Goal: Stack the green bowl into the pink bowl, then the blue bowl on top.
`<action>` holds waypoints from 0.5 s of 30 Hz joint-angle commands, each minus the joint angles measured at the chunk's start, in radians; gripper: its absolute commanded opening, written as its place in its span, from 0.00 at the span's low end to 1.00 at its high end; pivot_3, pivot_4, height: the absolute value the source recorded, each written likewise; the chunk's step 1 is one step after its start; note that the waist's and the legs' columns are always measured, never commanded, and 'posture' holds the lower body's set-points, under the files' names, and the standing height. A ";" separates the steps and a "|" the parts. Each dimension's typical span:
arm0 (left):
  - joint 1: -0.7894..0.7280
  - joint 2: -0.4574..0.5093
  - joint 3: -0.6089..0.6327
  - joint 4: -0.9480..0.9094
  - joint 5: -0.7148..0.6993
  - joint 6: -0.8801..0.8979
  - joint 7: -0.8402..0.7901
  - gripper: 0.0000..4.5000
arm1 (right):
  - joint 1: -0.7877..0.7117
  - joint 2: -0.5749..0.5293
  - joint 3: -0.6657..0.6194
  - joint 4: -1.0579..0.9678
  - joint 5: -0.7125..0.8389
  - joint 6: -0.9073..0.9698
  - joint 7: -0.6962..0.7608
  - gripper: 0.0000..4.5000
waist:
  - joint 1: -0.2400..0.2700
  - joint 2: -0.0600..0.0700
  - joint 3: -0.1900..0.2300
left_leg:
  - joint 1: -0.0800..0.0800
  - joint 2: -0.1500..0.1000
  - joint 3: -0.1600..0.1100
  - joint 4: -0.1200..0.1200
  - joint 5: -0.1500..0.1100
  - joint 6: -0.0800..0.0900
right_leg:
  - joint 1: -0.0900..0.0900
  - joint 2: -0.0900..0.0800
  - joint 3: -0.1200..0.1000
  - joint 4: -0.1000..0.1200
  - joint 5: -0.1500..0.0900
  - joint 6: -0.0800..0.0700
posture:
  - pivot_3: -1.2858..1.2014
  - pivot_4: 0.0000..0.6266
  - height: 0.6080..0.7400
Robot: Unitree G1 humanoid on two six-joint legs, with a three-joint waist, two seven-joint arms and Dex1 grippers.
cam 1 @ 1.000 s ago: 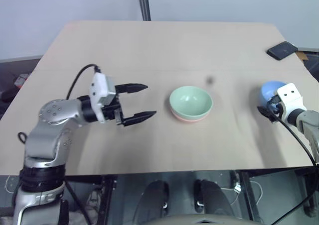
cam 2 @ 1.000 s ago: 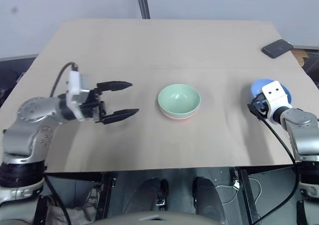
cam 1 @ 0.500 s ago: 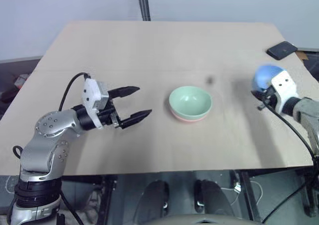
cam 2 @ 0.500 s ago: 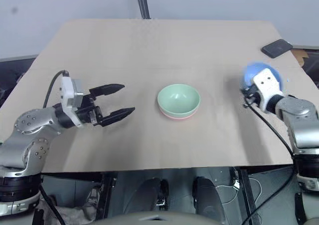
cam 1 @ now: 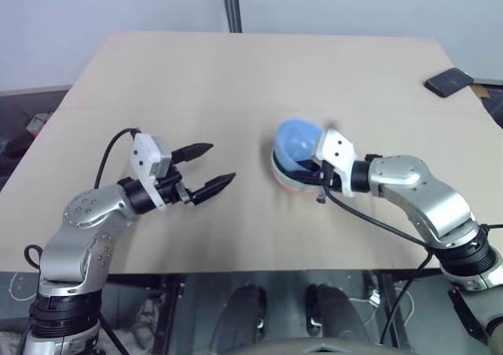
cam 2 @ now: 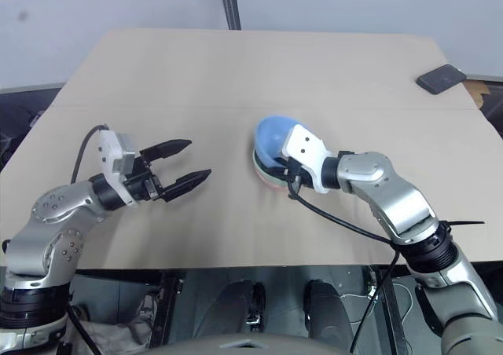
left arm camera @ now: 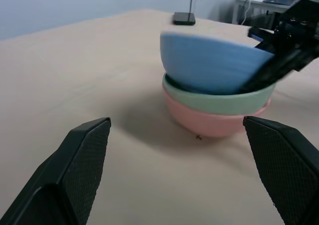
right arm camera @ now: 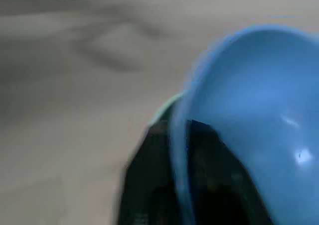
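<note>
The green bowl sits nested inside the pink bowl at the middle of the table. The blue bowl hangs tilted right over them, its underside dipping into the green bowl. My right gripper is shut on the blue bowl's near-right rim, one finger outside the wall and one inside. My left gripper is open and holds nothing, hovering low over the table to the left of the stack and pointing toward it.
A black phone lies near the table's far right corner. A dark pole rises behind the far edge. The wooden tabletop spreads wide around the stack.
My right arm lifted the blue bowl from the table's right side and swung it left, over the green and pink stack. The left gripper sank slightly and stayed open.
</note>
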 commanded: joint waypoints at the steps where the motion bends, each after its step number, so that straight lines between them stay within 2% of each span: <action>1: 0.018 -0.004 0.025 -0.061 -0.009 -0.012 0.029 1.00 | -0.001 -0.016 -0.043 -0.022 -0.013 0.003 -0.008 0.52 | -0.001 0.000 0.000 | 0.000 0.000 0.000 0.000 0.000 0.000 | 0.000 0.000 0.000 0.000 0.000 0.000 | 0.52 0.24 0.99; 2: 0.025 -0.007 0.023 -0.070 -0.007 -0.015 0.038 1.00 | 0.003 -0.023 -0.065 -0.037 -0.006 0.001 -0.012 0.59 | -0.001 0.000 0.000 | 0.000 0.000 0.000 0.000 0.000 0.000 | 0.000 0.000 0.000 0.000 0.000 0.000 | 0.52 0.24 0.99; 3: 0.028 -0.009 0.021 -0.075 -0.006 -0.016 0.045 1.00 | 0.006 -0.027 -0.079 -0.047 -0.001 -0.001 -0.013 0.71 | -0.001 0.000 0.000 | 0.000 0.000 0.000 0.000 0.000 0.000 | 0.000 0.000 0.000 0.000 0.000 0.000 | 0.52 0.24 0.99; 4: 0.036 -0.013 0.017 -0.080 0.015 -0.034 0.058 1.00 | 0.016 -0.020 -0.127 -0.076 0.036 0.000 -0.013 0.80 | 0.000 0.000 0.000 | 0.000 0.000 0.000 0.000 0.000 0.000 | 0.000 0.000 0.000 0.000 0.000 0.000 | 0.52 0.24 0.99; 7: 0.058 -0.018 0.015 -0.089 0.018 -0.045 0.062 1.00 | 0.073 0.000 -0.289 -0.154 0.169 -0.003 -0.002 0.80 | 0.000 0.000 0.000 | 0.000 0.000 -0.001 0.000 0.000 0.000 | 0.000 0.000 0.000 0.000 0.000 0.000 | 0.52 0.24 0.99; 10: 0.068 -0.014 0.021 -0.085 -0.005 -0.032 0.052 1.00 | 0.116 -0.019 -0.363 -0.177 0.231 0.016 0.008 0.80 | -0.001 0.000 0.000 | 0.000 0.000 -0.001 -0.001 0.000 0.000 | 0.000 -0.001 0.000 -0.001 0.000 0.000 | 0.52 0.24 0.99; 13: 0.085 -0.002 0.024 -0.091 -0.006 -0.032 0.044 1.00 | 0.175 -0.080 -0.462 -0.179 0.327 0.058 0.064 0.96 | 0.001 0.000 0.000 | 0.000 0.000 -0.001 -0.001 0.000 0.000 | 0.001 -0.005 0.000 -0.001 -0.001 -0.001 | 0.52 0.24 0.99; 15: 0.099 0.003 0.035 -0.106 -0.021 -0.025 0.040 1.00 | 0.239 -0.146 -0.528 -0.166 0.353 0.056 0.110 0.99 | 0.002 0.000 0.000 | 0.000 0.000 -0.001 -0.001 0.000 0.000 | 0.001 -0.006 -0.001 -0.001 -0.002 -0.003 | 0.52 0.24 0.99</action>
